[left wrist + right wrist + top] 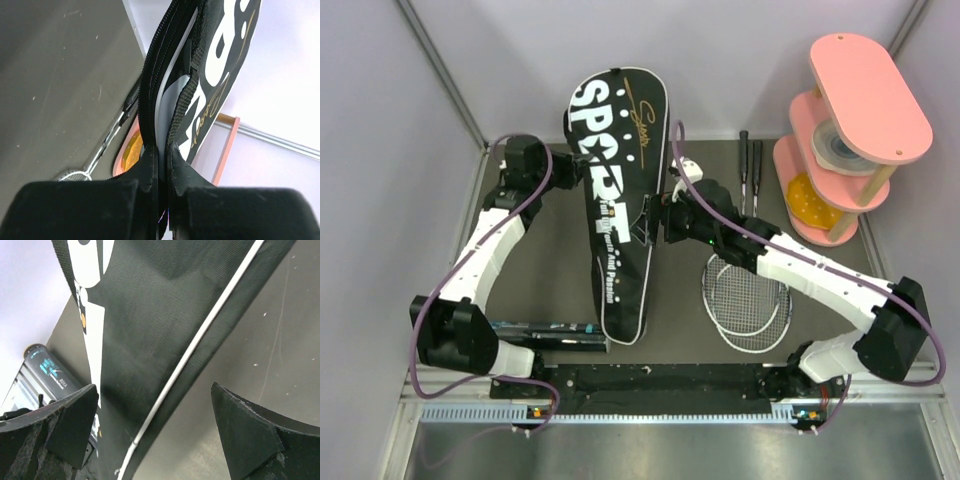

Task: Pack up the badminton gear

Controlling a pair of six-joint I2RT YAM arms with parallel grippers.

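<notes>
The black racket-shaped "SPORT" bag [618,200] lies lengthwise on the dark mat, its wide end raised toward the back wall. My left gripper [568,170] is shut on the bag's left zipper edge [175,115] near the wide end. My right gripper [653,215] is open at the bag's right edge; the white piping [190,355] runs between its fingers [75,420]. Two silver-framed rackets [745,295] lie stacked to the right, handles [750,165] pointing back. The black shuttle tube [545,333] lies at front left and also shows in the right wrist view [50,371]. No shuttlecocks are in view.
A pink tiered stand [850,130] stands at the back right, with a yellow item and a white ring on its shelves. It also shows in the left wrist view [131,145]. Lilac walls close in the left, back and right sides.
</notes>
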